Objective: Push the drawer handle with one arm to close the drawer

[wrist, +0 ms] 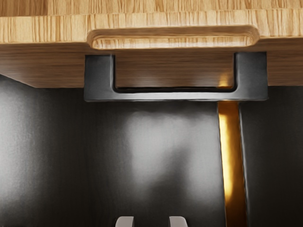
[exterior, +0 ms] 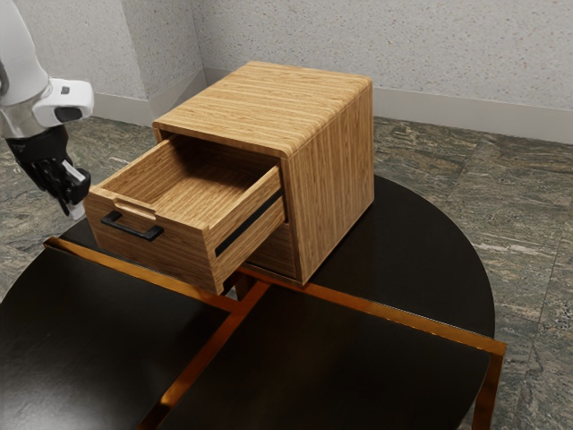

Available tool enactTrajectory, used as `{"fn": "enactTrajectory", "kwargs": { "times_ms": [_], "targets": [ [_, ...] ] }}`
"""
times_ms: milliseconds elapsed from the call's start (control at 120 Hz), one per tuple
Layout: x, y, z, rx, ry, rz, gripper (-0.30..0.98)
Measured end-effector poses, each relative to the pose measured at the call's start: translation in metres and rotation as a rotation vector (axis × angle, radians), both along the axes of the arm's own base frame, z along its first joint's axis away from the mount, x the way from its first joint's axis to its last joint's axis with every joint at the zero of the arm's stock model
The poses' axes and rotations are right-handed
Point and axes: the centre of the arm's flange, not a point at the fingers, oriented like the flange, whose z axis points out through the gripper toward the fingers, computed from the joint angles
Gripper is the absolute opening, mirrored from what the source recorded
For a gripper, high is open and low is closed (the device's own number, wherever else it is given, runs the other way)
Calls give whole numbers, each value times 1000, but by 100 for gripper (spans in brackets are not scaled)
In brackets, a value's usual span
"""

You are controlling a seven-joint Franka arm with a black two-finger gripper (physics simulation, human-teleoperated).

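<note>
At the exterior view's left, my gripper [exterior: 75,208] points down beside the front of the pulled-out drawer [exterior: 166,244], close to its left corner in that picture. A black bar handle [exterior: 134,229] is fixed on the drawer's front. From the wrist view, the handle [wrist: 175,96] runs along the drawer front [wrist: 57,64], below a cut-out in its top edge. Two pale fingertips of my gripper [wrist: 151,222] stand apart with nothing between them, a gap away from the handle. The drawer is well out of the wooden cabinet [exterior: 331,170], and its inside looks bare.
The cabinet stands on a round black table [exterior: 421,260] crossed by orange-gold metal strips [exterior: 385,318]. One such strip [wrist: 229,161] passes under the handle's end in the wrist view. Behind are a speckled wall [exterior: 466,63] and a stone-like floor [exterior: 528,224].
</note>
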Motion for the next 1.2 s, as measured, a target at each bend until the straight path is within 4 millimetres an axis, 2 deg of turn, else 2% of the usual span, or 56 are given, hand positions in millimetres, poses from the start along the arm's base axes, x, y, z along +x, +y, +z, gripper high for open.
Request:
{"fn": "enactTrajectory", "kwargs": {
  "times_ms": [125, 242, 342, 508, 808, 992, 1200],
  "targets": [
    [5, 0, -26, -1, 25, 25, -6],
    [24, 7, -54, -9, 63, 58, -8],
    [33, 10, -65, -12, 67, 77, -9],
    [32, 5, -89, -15, 87, 81, -9],
    [51, -5, -94, -9, 26, 30, -10],
    [76, -11, -89, 0, -6, 4, -10],
    [117, -16, -82, 12, -23, -17, -10]
  ]
}}
